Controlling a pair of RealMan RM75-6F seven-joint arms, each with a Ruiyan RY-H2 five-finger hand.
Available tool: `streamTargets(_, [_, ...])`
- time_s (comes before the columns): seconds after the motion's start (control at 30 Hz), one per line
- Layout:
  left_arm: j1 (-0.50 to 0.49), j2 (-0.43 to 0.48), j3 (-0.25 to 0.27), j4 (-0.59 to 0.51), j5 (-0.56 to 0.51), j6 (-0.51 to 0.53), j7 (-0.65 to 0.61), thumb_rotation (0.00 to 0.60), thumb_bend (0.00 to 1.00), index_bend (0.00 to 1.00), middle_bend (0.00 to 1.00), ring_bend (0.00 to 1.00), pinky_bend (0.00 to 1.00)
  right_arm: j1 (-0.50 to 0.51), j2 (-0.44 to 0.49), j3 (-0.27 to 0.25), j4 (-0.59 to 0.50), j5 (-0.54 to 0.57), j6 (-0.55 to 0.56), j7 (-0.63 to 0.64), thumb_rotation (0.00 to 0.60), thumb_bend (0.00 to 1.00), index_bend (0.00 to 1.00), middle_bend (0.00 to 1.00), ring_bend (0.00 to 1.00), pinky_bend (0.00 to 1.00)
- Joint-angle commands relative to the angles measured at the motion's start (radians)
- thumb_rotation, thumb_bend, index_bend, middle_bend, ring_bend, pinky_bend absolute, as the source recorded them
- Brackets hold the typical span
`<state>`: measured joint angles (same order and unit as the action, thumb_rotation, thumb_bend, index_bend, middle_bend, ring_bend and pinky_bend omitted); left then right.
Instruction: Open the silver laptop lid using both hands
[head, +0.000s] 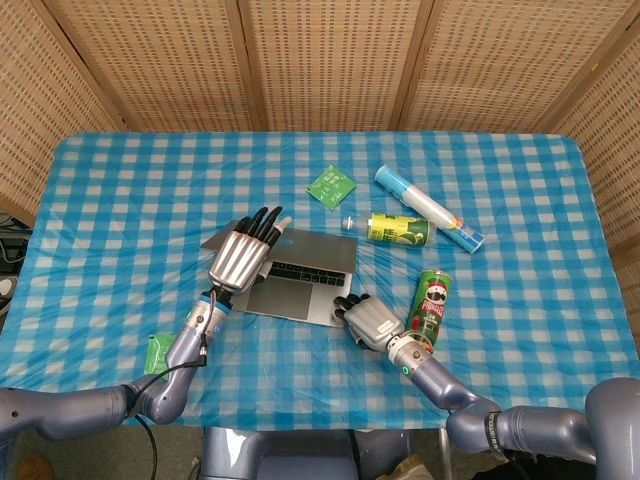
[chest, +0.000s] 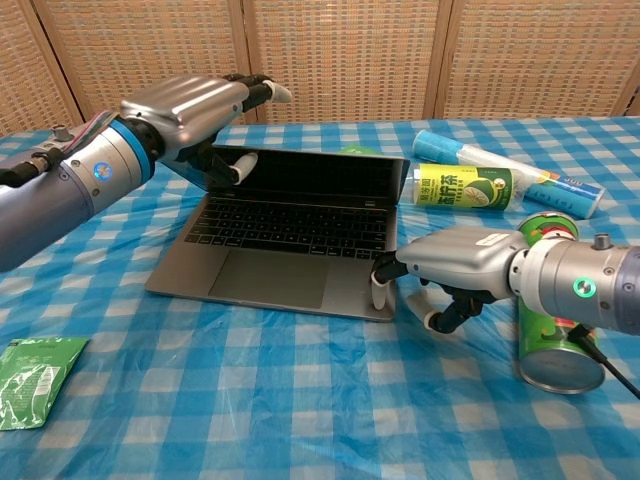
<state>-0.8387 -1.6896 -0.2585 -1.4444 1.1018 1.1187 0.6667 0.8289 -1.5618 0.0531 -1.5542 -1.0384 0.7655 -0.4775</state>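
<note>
Half-open silver laptop (chest: 285, 245), dark screen, keyboard showing

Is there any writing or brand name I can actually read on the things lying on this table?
"Pringles", going by the logo, on the green can; its lettering is too small to spell out.
Green bottle: large characters on its label, too blurred to read.
Blue and white tube: print too small to read.
Green packets: print unreadable.
Laptop: key legends too small.

Silver laptop (chest: 290, 240), lid (chest: 310, 176) partly raised
</note>
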Motion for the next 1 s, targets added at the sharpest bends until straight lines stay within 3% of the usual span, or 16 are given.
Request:
streamTargets(0.03, [-0.002,0.011,-0.012,0.002,-0.003,0.007,-0.006,0.6,0.51,0.0,0.0,0.0,0.02,0.003,0.0,-0.001,-0.002,-0.003,0.003,0.0,0.6,0.88,0.34,0.29,0.21,0.34])
streamTargets(0.2, [-0.006,0.043,-0.032,-0.005,-0.012,0.013,-0.002,0.6,0.51,0.0,0.0,0.0,0.0,0.007,0.002,-0.005,-0.004,-0.003,0.008,0.0,0.6,0.87,0.34,0.29,0.21,0.34])
streamTargets(0.63, [-0.062,0.09,-0.082,0.012,-0.168,-0.039,0.105,0.6,0.49,0.0,0.0,0.0,0.0,0.014,0.0,-0.017,-0.008,0.004,0.019,-0.016,0.6,0.86,0.34,0.29,0.21,0.34])
streamTargets(1.0, [-0.107,0.116,-0.099,0.042,-0.236,-0.062,0.129,0.6,0.49,0.0,0.0,0.0,0.0,0.037,0.0,-0.018,-0.022,0.021,0.009,-0.034,0.6,0.85,0.34,0.29,0.21,0.34])
